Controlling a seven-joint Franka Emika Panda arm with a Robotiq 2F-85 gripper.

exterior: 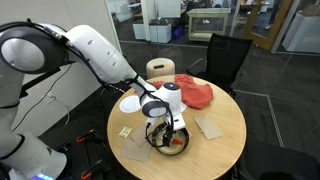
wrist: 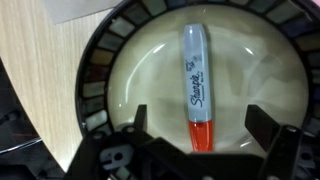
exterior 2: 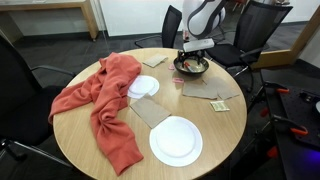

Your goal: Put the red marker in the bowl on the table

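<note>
We see the grey-bodied, red-capped marker lying inside the dark-rimmed round bowl; its long axis points between the fingers; these stand spread, pinching nothing.

Red cloth, white plate

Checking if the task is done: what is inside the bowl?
In the wrist view a red-capped Sharpie marker lies on the floor of the bowl, between the fingers of the open tool. In an exterior view the tool covers the inside.
</note>
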